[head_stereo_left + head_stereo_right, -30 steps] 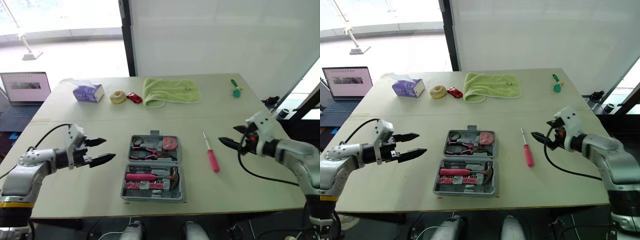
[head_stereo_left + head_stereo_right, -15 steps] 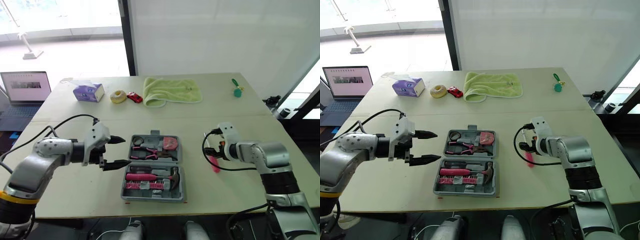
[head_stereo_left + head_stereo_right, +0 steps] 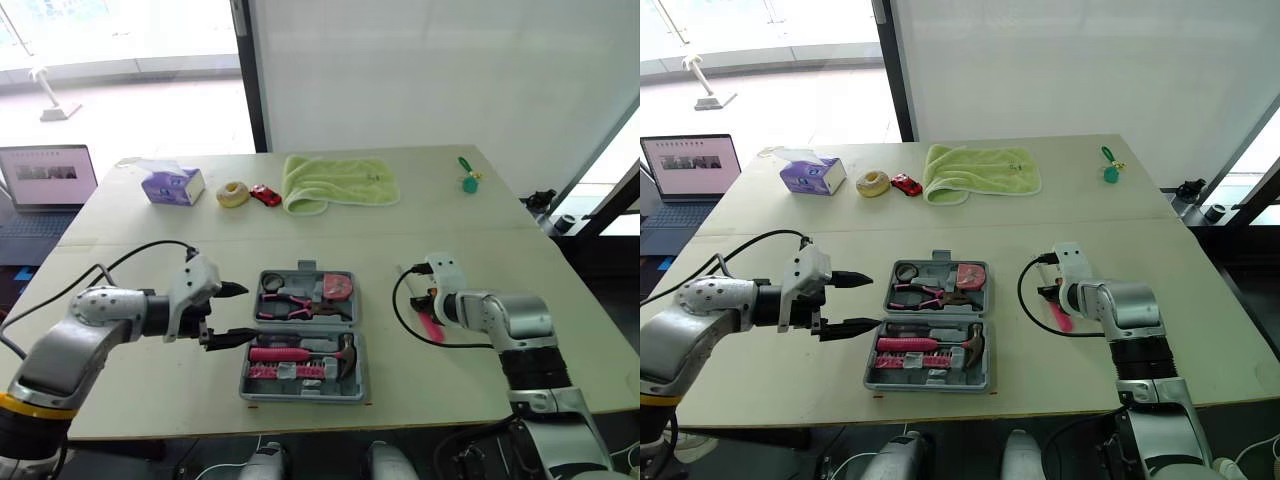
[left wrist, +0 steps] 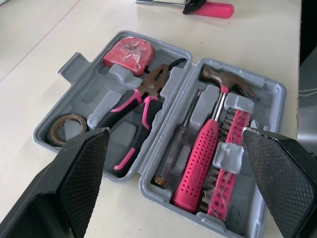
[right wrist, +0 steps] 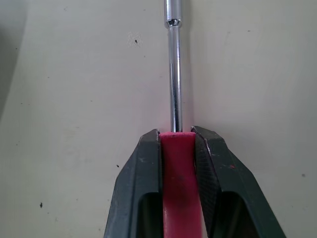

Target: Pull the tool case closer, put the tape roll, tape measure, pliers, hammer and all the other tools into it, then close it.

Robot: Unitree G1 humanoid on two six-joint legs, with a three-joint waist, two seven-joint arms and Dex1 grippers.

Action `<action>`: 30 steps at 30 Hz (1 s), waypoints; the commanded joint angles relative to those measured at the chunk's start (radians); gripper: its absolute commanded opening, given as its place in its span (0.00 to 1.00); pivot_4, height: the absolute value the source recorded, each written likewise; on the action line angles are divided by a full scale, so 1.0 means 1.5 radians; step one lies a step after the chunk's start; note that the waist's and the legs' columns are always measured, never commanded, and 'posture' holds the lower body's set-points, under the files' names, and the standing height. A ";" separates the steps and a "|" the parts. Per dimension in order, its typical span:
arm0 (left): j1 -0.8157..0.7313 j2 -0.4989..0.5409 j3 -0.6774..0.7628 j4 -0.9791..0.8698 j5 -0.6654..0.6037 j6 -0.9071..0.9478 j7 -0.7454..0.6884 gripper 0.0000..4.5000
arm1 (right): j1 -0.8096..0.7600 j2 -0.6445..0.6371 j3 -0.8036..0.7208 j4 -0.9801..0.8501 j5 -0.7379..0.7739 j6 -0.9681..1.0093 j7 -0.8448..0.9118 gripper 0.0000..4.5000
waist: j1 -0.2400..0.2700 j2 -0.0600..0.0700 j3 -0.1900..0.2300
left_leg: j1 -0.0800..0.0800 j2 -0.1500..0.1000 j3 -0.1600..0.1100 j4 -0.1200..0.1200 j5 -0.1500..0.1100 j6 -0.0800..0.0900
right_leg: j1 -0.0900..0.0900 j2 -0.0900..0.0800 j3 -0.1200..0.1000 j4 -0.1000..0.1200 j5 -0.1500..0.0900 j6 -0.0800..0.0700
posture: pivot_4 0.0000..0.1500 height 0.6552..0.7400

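Tool case lies open near the front middle of the tabletop, its two grey halves side by side. The left pincer hovers just beside the case's left edge with its fingers spread wide and nothing between them. The right pincer is down at the tabletop to the right of the case, its fingers pinched onto the pink handle of a screwdriver, whose metal shaft points away along the surface. In the near half of the case sits the hammer with its pink grip. The far half holds the pliers, the red tape measure and the tape roll.
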 commanded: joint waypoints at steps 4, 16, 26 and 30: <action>0.000 -0.008 0.003 -0.019 0.003 -0.011 0.009 1.00 | -0.020 -0.049 0.002 -0.077 0.010 0.072 0.028 0.08 | 0.001 0.000 0.000 | 0.000 0.000 0.000 0.000 0.000 0.000 | 0.000 0.000 0.000 0.000 0.000 0.000 | 1.00 1.00; -0.014 -0.037 -0.018 0.004 0.019 -0.037 0.012 1.00 | 0.080 -0.179 0.119 -0.346 -0.012 0.004 0.119 0.08 | 0.009 0.003 0.002 | 0.000 0.000 0.000 0.000 0.000 0.000 | 0.000 0.000 0.000 0.000 0.000 0.000 | 1.00 1.00; 0.013 -0.061 -0.008 -0.016 0.010 -0.026 0.045 1.00 | 0.099 -0.042 -0.002 -0.330 0.049 0.171 0.084 0.08 | -0.012 0.000 0.003 | 0.000 0.001 0.000 0.000 0.000 0.001 | 0.000 0.001 0.001 0.001 0.000 0.000 | 1.00 1.00; 0.024 -0.056 -0.006 -0.025 0.002 -0.019 0.048 1.00 | 0.118 0.076 -0.069 -0.341 0.032 0.207 0.021 0.08 | -0.012 0.000 0.003 | -0.001 0.000 0.001 0.000 0.000 0.001 | -0.002 0.000 0.003 0.001 0.000 0.001 | 1.00 1.00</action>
